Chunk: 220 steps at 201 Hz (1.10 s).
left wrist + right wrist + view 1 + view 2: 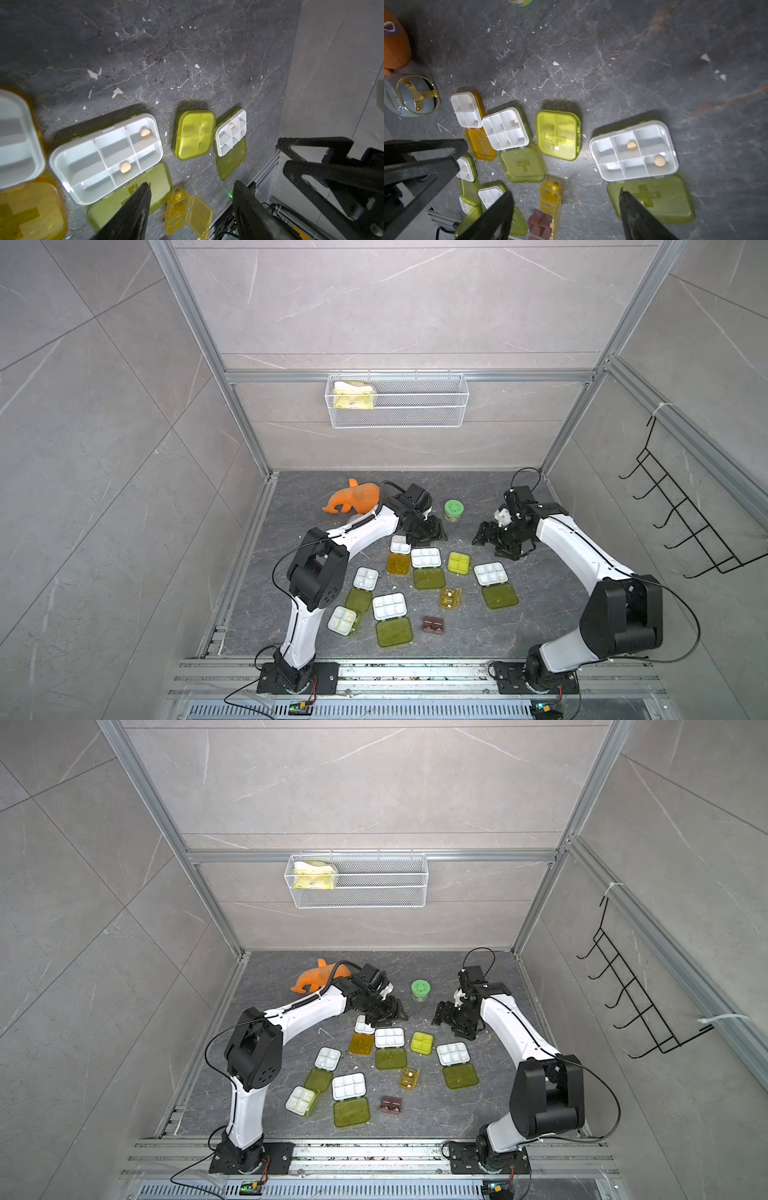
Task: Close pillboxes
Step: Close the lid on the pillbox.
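Note:
Several pillboxes lie open on the dark floor in both top views, white trays (389,606) up and yellow-green lids (394,632) folded flat. One has an orange lid (398,564). One yellow-green pillbox (459,563) (195,135) (558,134) is closed. A small amber box (451,598) (188,212) lies open. My left gripper (428,533) (191,184) hovers open behind the tray just right of the orange-lidded box, holding nothing. My right gripper (484,535) (565,191) hangs open and empty behind the six-cell tray (491,573) (634,150).
An orange whale toy (353,499) and a green-lidded jar (454,511) stand at the back. A dark brown box (433,624) sits near the front. A wire basket (397,400) hangs on the back wall, a black rack (685,526) on the right wall.

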{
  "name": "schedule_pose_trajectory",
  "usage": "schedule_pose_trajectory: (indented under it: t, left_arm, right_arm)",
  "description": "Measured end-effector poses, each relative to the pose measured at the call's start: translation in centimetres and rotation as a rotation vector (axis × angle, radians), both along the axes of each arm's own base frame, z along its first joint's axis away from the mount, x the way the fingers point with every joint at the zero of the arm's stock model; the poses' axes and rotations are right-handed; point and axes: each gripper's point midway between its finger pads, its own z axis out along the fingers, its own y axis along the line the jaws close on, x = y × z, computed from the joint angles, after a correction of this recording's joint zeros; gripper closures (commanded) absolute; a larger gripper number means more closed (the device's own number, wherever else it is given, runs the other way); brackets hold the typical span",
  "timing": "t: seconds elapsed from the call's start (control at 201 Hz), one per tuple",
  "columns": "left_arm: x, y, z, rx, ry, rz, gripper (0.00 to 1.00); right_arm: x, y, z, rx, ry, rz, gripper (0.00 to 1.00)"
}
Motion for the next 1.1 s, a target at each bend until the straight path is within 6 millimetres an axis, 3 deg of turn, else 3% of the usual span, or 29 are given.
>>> schedule_pose_trajectory:
  t: [0.558,0.762,0.891,0.981,1.095]
  left_arm:
    - [-0.7,-6.6,1.1,-0.122,0.032,-0.181,0.35]
    - [-1.6,-6.6,0.7,-0.136,0.068,-0.21,0.35]
    - [-2.8,-5.5,-1.5,-0.098,0.103,-0.232,0.36]
    - [-3.8,-4.5,-2.9,-0.064,0.129,-0.248,0.36]
    - [-4.3,-3.7,-3.1,-0.043,0.129,-0.267,0.36]
  right_arm:
    - [-8.8,-2.6,-0.6,-0.021,0.062,-0.187,0.19]
    - [-10.8,-2.9,-1.5,-0.02,0.11,-0.242,0.21]
    - [-11.7,-2.8,-3.4,-0.008,0.155,-0.271,0.21]
    - [-11.8,-2.5,-5.0,0.006,0.19,-0.285,0.22]
    - [-11.1,-2.1,-6.5,0.021,0.214,-0.292,0.22]
